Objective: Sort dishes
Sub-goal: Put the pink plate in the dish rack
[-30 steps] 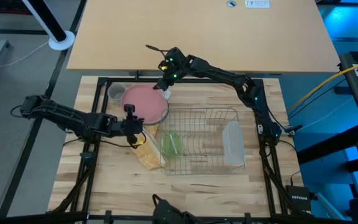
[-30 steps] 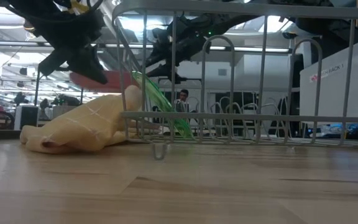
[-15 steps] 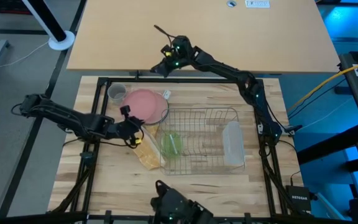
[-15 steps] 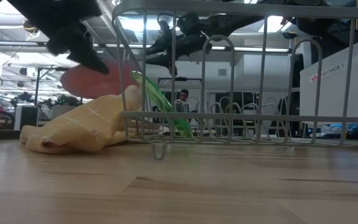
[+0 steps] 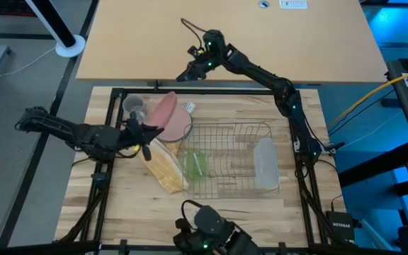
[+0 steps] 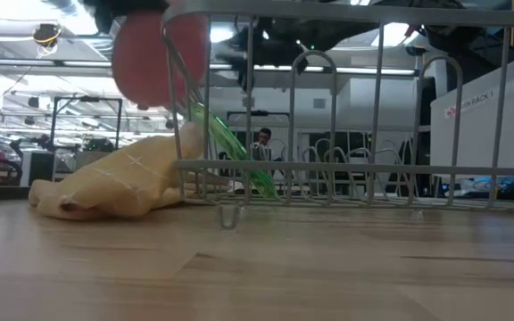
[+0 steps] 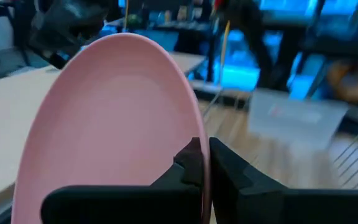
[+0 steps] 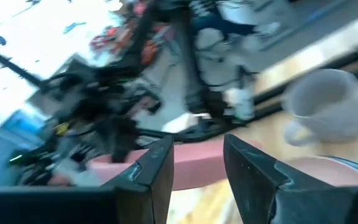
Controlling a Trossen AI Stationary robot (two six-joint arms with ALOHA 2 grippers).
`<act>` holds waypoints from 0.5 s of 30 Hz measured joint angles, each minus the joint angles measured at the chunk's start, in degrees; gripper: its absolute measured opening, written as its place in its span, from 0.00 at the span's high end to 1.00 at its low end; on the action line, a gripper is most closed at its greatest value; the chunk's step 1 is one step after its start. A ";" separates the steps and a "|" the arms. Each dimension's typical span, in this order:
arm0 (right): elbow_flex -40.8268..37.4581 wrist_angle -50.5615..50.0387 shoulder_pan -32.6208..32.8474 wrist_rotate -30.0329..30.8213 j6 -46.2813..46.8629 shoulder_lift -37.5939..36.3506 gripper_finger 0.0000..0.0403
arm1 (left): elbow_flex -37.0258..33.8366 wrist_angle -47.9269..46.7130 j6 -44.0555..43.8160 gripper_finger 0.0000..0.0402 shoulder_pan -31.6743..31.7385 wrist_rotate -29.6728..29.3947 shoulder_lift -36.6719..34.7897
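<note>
My left gripper point(image 5: 149, 129), centre-left of high view: clamped on pink plate point(image 5: 163, 113) rim, plate tilted up on edge, off table, just left of wire rack point(image 5: 232, 159). Grey mug point(image 5: 134, 106) upper left of plate. Green bowl point(image 5: 195, 163) standing in rack. My right gripper point(image 5: 188, 72), top centre: fingers apart, holding nothing.

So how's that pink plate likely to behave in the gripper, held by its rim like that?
The pink plate looks stiff: it keeps its shape though the left gripper pinches only its edge. That thin-rim grip probably lets it pivot or slip. Its smooth surface looks slippery, and it may chip if dropped.
</note>
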 joint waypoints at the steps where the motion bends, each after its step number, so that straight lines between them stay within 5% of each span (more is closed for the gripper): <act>1: 1.25 0.00 -0.16 -1.21 0.59 0.00 0.65 | 0.00 1.36 -0.64 1.00 -0.65 0.00 -0.22; 15: 3.88 4.49 -4.65 -10.71 4.41 -6.65 0.65 | -0.07 22.56 -15.83 1.00 -11.06 0.74 2.35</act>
